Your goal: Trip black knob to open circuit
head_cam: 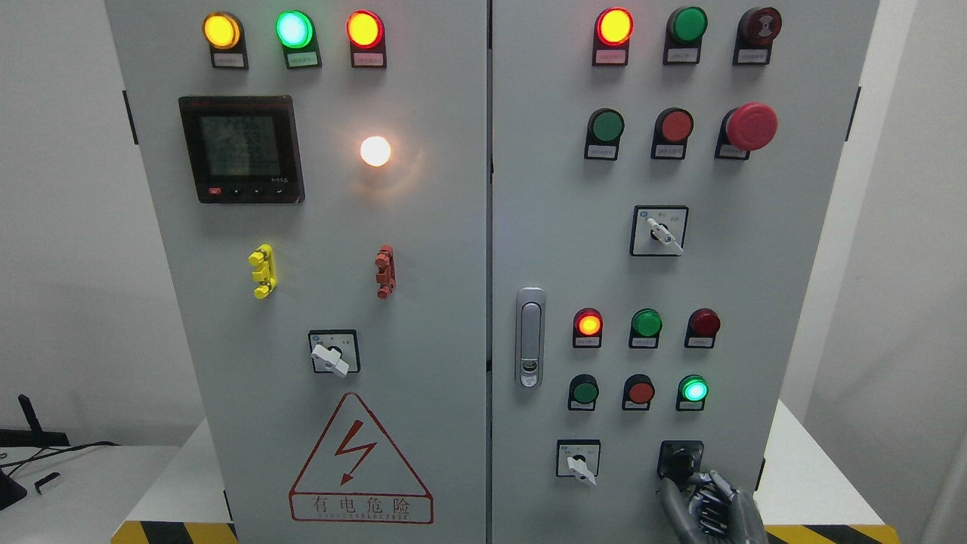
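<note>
At the lower right of the frame, the right hand (706,502) has its fingertips (678,483) closed around the black knob (680,459) on the grey cabinet (680,279). The fingers hide which way the knob points.

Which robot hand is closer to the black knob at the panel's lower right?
Right. The right robot hand reaches up from the bottom edge, its fingers at the black knob. The left robot hand is not in view.
</note>
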`<action>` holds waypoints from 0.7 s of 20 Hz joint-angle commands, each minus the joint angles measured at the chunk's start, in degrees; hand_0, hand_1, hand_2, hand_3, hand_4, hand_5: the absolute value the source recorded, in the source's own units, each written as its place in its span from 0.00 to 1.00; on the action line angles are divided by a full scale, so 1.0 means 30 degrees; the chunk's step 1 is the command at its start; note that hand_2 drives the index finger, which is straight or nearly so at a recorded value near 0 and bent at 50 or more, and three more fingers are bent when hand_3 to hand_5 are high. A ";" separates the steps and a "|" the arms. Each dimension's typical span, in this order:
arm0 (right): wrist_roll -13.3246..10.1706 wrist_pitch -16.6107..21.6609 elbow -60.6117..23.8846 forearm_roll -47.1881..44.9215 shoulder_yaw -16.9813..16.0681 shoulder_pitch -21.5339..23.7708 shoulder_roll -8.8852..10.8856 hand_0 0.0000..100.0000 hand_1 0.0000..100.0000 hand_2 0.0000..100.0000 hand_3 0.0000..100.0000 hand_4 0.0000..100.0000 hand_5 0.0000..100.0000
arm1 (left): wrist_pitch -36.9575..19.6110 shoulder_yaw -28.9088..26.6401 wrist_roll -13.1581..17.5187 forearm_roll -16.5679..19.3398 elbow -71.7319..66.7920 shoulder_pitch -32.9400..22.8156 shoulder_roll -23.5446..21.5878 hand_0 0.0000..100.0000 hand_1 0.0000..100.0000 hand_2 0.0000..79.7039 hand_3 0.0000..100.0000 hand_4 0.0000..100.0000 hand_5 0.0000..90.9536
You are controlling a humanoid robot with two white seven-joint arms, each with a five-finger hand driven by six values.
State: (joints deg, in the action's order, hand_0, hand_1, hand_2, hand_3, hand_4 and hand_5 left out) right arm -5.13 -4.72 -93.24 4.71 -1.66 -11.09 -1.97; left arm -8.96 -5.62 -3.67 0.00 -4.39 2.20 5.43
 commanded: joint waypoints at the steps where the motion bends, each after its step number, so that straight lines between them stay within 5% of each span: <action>1: -0.0018 0.0049 0.0024 -0.0104 -0.0179 -0.0082 -0.0133 0.42 0.63 0.53 0.95 1.00 1.00 | -0.0003 0.0000 -0.0007 -0.0087 0.0000 0.0000 0.0006 0.12 0.39 0.00 0.00 0.00 0.00; 14: -0.0018 0.0049 0.0024 -0.0075 -0.0091 -0.0083 -0.0221 0.42 0.63 0.53 0.95 1.00 1.00 | -0.0003 0.0000 -0.0007 -0.0087 0.0000 0.0000 0.0006 0.12 0.39 0.00 0.00 0.00 0.00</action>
State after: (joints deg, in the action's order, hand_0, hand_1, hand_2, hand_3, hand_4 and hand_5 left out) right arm -5.26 -4.59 -93.19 4.47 -1.19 -11.35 -2.37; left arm -8.96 -5.63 -3.67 0.00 -4.39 2.19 5.43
